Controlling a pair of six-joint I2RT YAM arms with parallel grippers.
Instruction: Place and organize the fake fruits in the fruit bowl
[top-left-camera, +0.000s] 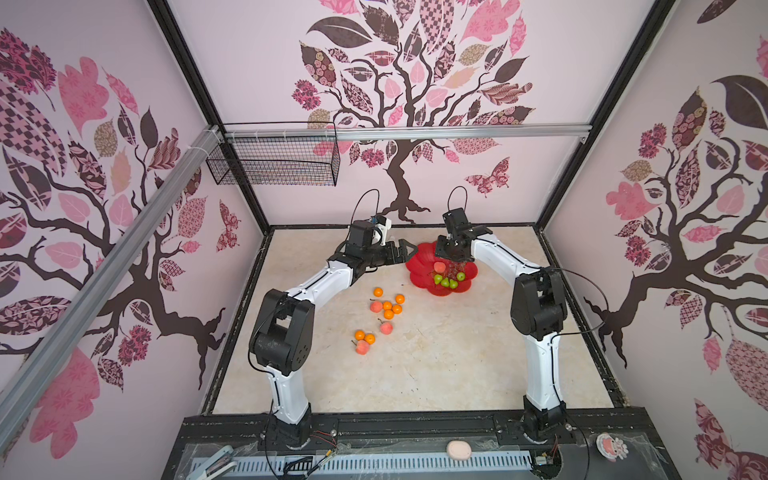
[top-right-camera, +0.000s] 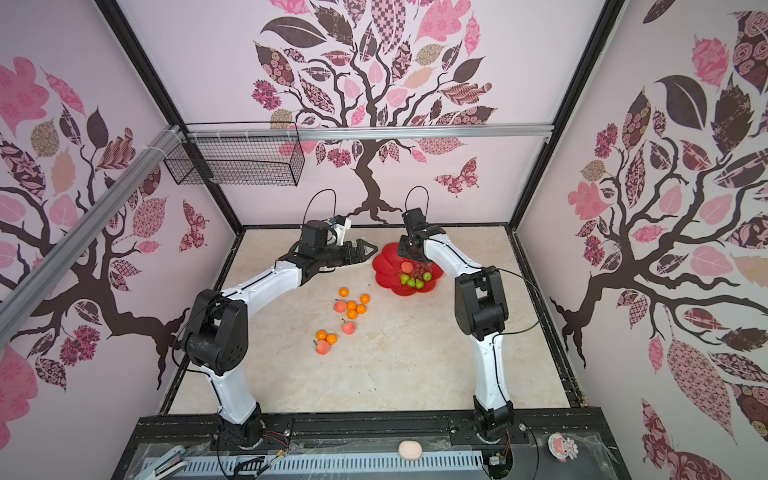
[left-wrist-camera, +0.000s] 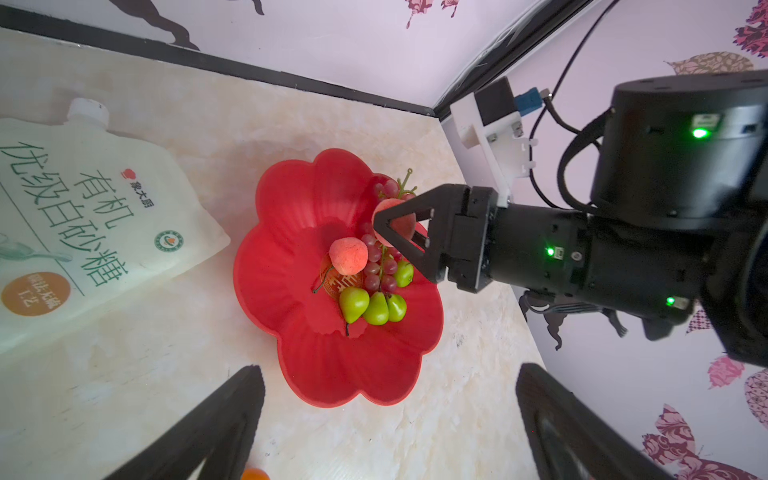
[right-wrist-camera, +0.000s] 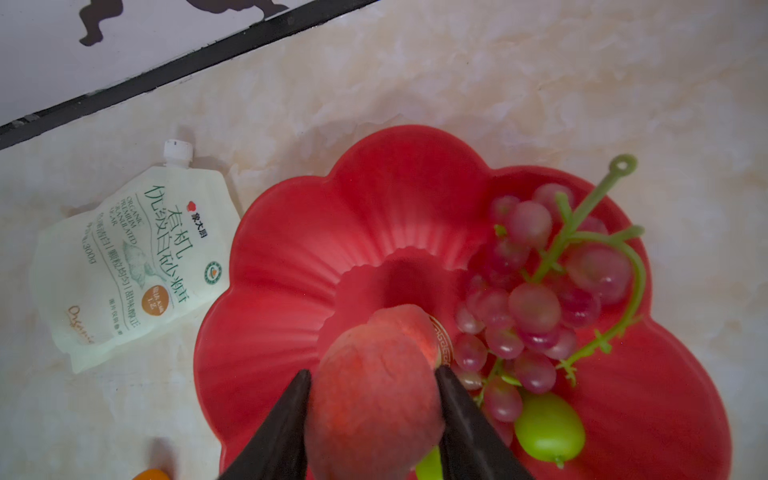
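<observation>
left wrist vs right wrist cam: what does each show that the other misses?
Left wrist only: the right gripper seen from outside, the left gripper standing open, and three green pears side by side. Right wrist only: the whole white pouch, which the left wrist view crops. Both: the fruit bowl, the grape bunch, and the peach between the right gripper's opening fingers above the bowl.

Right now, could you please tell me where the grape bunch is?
The grape bunch lies in the red bowl, at the back of the table right of the middle in both top views, next to the green pears.
</observation>
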